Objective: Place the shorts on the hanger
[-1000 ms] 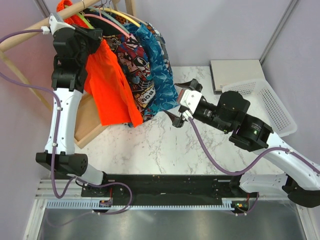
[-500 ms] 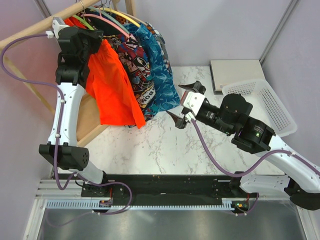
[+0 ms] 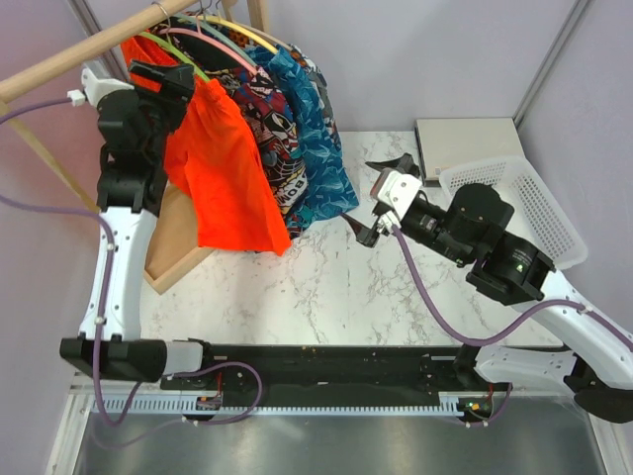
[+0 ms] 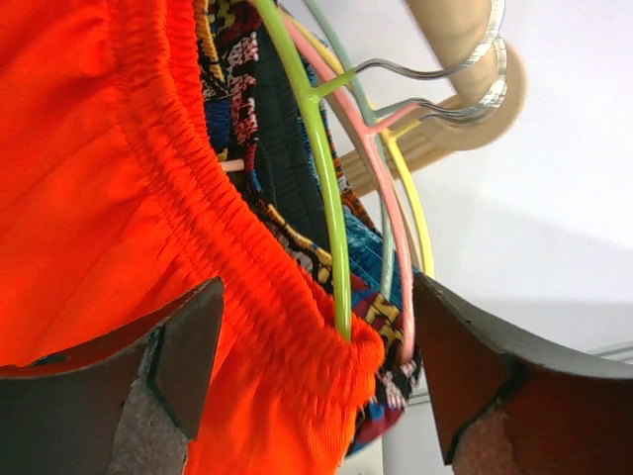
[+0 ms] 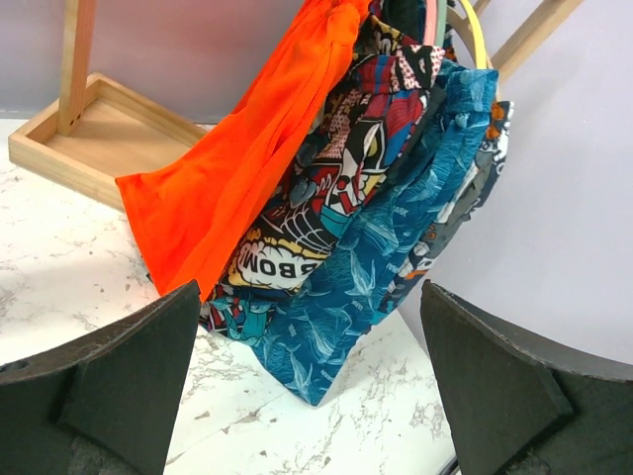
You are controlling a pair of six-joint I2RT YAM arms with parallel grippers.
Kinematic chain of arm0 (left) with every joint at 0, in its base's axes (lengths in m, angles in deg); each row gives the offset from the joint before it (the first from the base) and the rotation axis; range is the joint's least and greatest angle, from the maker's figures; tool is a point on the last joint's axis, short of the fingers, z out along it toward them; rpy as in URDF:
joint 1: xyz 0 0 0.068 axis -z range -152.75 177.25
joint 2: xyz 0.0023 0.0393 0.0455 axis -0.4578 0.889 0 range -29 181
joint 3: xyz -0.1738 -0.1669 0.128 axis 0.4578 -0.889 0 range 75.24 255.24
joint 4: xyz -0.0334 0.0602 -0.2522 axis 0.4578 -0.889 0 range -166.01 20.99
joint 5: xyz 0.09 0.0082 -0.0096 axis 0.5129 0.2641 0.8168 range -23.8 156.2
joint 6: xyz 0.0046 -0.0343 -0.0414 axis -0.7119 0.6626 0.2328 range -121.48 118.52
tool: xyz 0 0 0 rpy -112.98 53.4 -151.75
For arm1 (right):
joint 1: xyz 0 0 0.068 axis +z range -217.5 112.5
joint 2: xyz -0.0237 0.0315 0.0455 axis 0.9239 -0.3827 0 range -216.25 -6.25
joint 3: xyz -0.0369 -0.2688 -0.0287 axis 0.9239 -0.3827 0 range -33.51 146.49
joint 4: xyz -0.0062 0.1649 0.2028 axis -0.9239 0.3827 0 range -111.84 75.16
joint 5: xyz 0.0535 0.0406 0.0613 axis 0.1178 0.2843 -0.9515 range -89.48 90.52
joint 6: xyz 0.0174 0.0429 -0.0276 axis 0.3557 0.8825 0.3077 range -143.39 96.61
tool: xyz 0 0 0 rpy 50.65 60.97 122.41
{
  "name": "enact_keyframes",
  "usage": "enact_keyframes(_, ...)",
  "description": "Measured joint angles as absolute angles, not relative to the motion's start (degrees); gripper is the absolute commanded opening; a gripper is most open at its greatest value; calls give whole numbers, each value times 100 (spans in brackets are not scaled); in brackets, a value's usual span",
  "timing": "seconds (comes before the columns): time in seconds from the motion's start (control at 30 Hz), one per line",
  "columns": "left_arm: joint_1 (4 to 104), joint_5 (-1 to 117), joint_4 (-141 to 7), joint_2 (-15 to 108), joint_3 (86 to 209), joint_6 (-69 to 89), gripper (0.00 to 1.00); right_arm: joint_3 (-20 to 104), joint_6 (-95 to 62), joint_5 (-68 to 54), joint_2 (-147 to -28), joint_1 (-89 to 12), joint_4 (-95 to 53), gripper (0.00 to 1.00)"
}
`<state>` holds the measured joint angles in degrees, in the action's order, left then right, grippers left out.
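The orange-red shorts (image 3: 223, 178) hang from the lime-green hanger (image 3: 178, 57) on the wooden rail, at the front of a row of garments. In the left wrist view the hanger's arm (image 4: 321, 178) runs into the gathered elastic waistband (image 4: 247, 257). My left gripper (image 3: 170, 81) is open up at that waistband, with its fingers either side of the waistband's end and the hanger's tip (image 4: 331, 376), touching neither. My right gripper (image 3: 373, 198) is open over the table, right of the hanging clothes. It faces their lower hems (image 5: 316, 376) and holds nothing.
Behind the shorts hang a comic-print garment (image 3: 272, 129) and a blue patterned one (image 3: 316, 148), on pink (image 4: 381, 198) and yellow (image 4: 415, 208) hangers. The rack's wooden base (image 3: 178, 237) sits below. A white basket (image 3: 534, 208) and a grey box (image 3: 465, 143) stand at the back right.
My left gripper has opened and let go of the shorts' waistband, and the arm has drawn back a little to the left. The right gripper has drifted slightly right.
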<state>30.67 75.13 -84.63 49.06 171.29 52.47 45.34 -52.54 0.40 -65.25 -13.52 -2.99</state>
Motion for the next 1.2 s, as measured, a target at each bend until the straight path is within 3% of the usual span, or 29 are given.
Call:
enact_keyframes(0.1,3047,7535,-8338,4272,16688,5096,93,4525,-5191,1,-6416,-1444,-294,98)
enact_keyframes(0.13,3047,7535,-8261,4051,16543,5039,99,4525,-5173,-14,-6376,-1477,-294,98)
enact_keyframes(0.33,3047,7117,-8187,3129,16167,4460,100,4422,-4941,-137,-5961,-1886,-255,98)
enact_keyframes(0.53,3047,5406,-9378,3046,16790,3149,100,3747,-4266,-322,-5091,-2915,-218,98)
enact_keyframes(0.77,3049,3445,-11302,3000,16624,1317,100,2846,-3197,-405,-3847,-4231,-25,98)
enact_keyframes(0.97,3054,3325,-12611,3087,15746,-348,99,2239,-2478,-438,-3266,-5077,488,98)
enact_keyframes(1.2,3054,3765,-13081,2377,14648,-1242,100,1620,-2338,-200,-3299,-5501,1297,98)
